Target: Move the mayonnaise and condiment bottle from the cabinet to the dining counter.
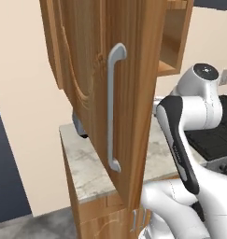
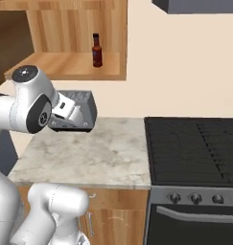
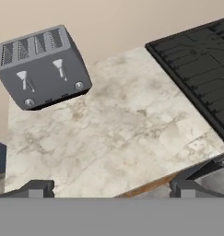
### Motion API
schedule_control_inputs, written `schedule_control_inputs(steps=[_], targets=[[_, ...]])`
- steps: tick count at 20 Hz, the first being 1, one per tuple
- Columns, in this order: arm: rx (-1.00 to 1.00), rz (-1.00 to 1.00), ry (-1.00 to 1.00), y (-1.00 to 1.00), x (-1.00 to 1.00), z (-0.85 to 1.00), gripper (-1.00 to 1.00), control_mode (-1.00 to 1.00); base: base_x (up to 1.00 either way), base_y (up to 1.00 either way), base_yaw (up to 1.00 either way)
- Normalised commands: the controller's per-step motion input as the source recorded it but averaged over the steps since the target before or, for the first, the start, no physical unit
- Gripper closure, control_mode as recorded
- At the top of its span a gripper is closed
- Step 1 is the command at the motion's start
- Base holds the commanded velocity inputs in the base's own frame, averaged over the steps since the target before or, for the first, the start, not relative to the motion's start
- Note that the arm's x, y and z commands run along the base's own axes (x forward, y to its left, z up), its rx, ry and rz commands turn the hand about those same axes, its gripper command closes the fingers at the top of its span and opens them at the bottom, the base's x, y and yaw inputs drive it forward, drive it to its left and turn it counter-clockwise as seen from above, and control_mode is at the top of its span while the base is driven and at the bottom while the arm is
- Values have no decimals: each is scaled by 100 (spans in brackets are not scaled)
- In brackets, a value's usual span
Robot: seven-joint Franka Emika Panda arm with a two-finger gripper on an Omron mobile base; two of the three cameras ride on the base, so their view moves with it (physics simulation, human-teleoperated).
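The wooden cabinet (image 2: 65, 64) hangs on the wall, and its carved door (image 1: 87, 70) with the long grey bar handle (image 1: 112, 107) is swung wide open. On its bare lower shelf stands the condiment bottle (image 2: 96, 49), upright, slim and dark reddish-brown with a black cap. My gripper (image 3: 112, 189) is open, its fingertips (image 3: 37, 188) far apart with nothing between them. It hovers over the small marble top and looks down at it, well below the shelf. The mayonnaise and the dining counter are out of view.
A grey toaster (image 3: 42, 67) sits at the back of the small marble counter (image 3: 109, 133), against the wall. A black stove (image 2: 194, 148) with front knobs adjoins the counter on the right. The open door juts out over the counter's left end (image 1: 87, 163).
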Motion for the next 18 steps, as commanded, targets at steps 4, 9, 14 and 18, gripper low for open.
schedule_control_inputs(steps=[4, 9, 14, 18], targets=[[0, 0, 0, 0, 0, 0, -100, 100, 23, 11, 27], [0, 0, 0, 0, 0, 0, -100, 100, 44, 11, 22], [0, 0, 0, 0, 0, 0, -100, 100, 49, 1, 16], [0, 0, 0, 0, 0, 0, -100, 100, 20, 0, 5]])
